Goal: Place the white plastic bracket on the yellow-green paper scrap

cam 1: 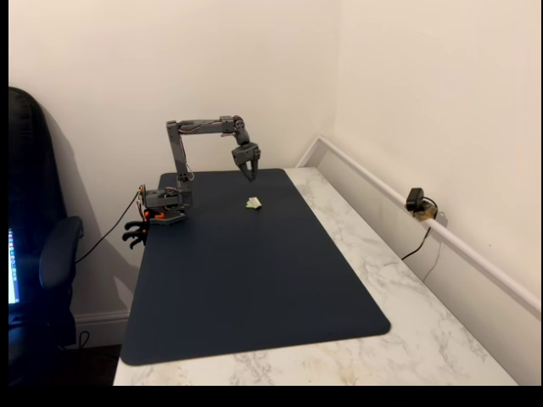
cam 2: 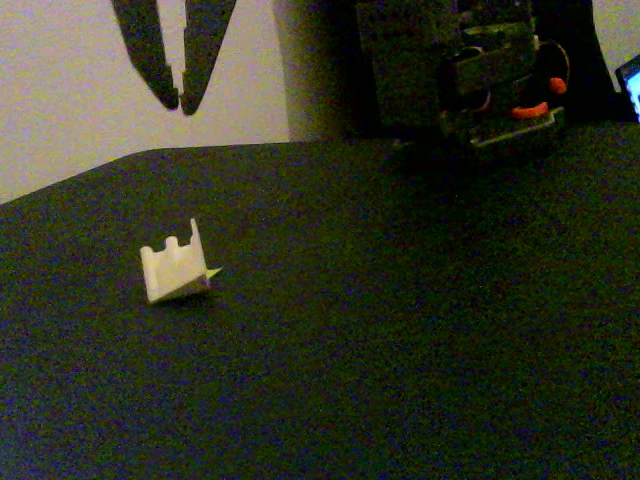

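The white plastic bracket (cam 1: pixel 254 203) (cam 2: pixel 174 267) rests on the dark mat, its notched wall standing up. A sliver of the yellow-green paper scrap (cam 2: pixel 212 272) pokes out from under the bracket's right edge; the rest of the scrap is hidden beneath it. My gripper (cam 1: pixel 249 175) (cam 2: pixel 180 103) hangs in the air above and a little behind the bracket, pointing down and well apart from it. Its fingertips almost meet, with only a hairline gap, and nothing is between them.
The dark mat (cam 1: pixel 254 280) covers most of a marble tabletop (cam 1: pixel 399 280). The arm's base (cam 1: pixel 165 206) (cam 2: pixel 480 90) is clamped at the mat's back left. A small camera (cam 1: pixel 416 202) sits by the right wall rail. An office chair (cam 1: pixel 42 254) stands to the left.
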You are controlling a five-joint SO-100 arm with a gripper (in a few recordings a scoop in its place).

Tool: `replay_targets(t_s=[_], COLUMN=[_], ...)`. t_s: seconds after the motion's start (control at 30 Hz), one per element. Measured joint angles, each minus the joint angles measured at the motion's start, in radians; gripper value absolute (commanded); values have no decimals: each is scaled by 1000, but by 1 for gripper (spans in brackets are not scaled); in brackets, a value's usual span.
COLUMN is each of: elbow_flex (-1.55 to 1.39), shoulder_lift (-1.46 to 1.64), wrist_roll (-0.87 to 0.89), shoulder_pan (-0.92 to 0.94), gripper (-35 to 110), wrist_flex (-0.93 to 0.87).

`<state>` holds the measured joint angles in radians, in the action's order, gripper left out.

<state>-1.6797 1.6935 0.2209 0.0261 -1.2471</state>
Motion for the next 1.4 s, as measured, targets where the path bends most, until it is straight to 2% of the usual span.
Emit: replay_targets(t_s=[0.3, 0.43, 0.8, 1.2, 1.4], elbow_flex=[-34, -107, -621, -997, -1115], shoulder_lift=[94, 141, 522, 862, 1008], wrist_roll=[-173, -181, -172, -173, -184], shoulder_pan=[-64, -84, -89, -86, -86], gripper=[0, 0, 2, 1, 1], wrist_flex=[98, 133, 377, 520, 522])
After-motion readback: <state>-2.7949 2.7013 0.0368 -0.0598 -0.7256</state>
